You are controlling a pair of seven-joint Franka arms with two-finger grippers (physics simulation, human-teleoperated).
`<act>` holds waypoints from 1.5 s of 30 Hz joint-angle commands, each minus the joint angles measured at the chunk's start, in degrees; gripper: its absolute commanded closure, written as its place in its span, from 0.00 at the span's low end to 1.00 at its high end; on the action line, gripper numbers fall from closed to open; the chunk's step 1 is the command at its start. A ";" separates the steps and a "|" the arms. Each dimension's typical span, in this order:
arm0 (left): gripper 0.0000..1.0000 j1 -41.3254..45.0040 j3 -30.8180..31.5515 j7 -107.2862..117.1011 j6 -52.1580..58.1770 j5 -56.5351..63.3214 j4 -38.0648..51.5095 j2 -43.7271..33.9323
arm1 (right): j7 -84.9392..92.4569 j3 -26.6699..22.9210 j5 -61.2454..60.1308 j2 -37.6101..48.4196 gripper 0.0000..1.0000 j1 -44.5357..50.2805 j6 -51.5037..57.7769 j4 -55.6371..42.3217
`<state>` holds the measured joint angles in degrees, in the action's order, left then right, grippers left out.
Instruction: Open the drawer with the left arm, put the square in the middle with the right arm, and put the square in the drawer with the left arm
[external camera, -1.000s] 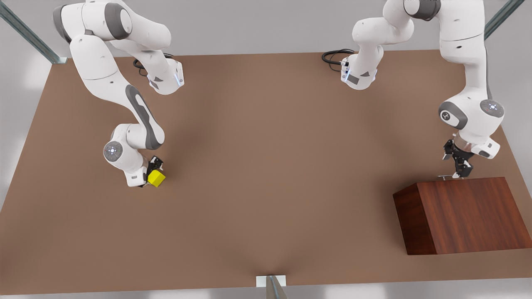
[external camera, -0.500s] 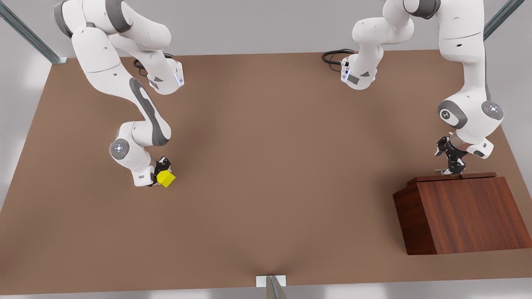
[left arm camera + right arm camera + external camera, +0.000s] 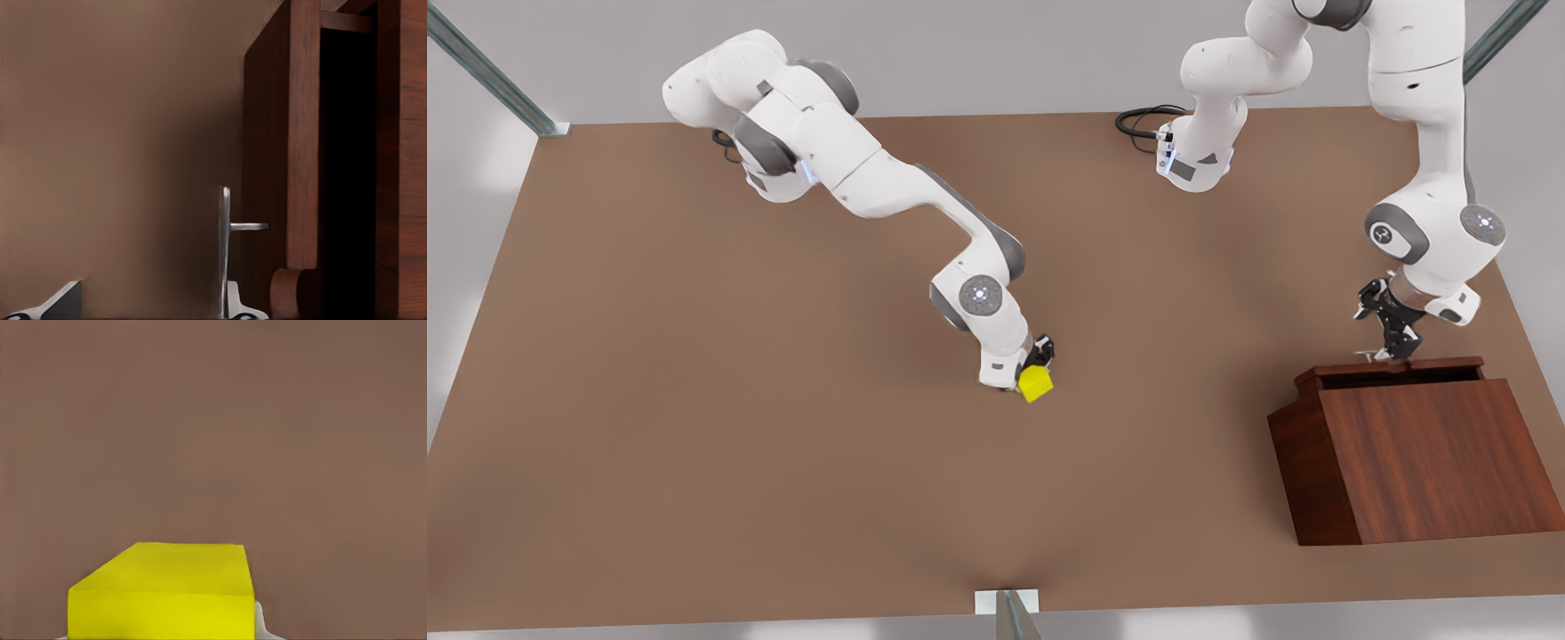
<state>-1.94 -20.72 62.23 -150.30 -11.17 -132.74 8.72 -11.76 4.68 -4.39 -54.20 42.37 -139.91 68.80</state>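
The right gripper (image 3: 1039,363) clamps the square (image 3: 1036,384) over the middle, the left gripper (image 3: 1389,342) hooks the drawer (image 3: 1392,371) handle (image 3: 224,250); a slipping handle could stall the half-open drawer.

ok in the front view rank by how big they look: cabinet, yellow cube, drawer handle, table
1. table
2. cabinet
3. yellow cube, held by the right gripper
4. drawer handle, a thin sliver at the left gripper
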 commanded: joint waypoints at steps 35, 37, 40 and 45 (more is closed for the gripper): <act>0.00 15.74 23.36 -70.22 53.80 2.91 56.28 19.05 | 14.75 -6.70 3.08 45.15 0.00 -41.40 47.53 16.03; 0.00 19.34 23.44 -76.20 48.87 3.44 55.57 20.55 | 15.01 -7.05 3.52 44.70 0.00 -41.58 49.73 13.91; 0.00 25.94 23.36 -78.14 38.68 10.91 51.26 21.08 | 14.84 -8.28 1.67 43.39 0.00 -43.95 48.59 13.74; 0.00 30.77 23.36 -77.79 25.77 11.17 42.57 24.07 | 14.22 -7.93 2.55 43.21 0.00 -43.60 46.39 12.59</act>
<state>29.43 2.64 -15.56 -125.69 -1.08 -91.10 32.84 2.46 -3.25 -1.84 -10.99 -1.22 -93.28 81.39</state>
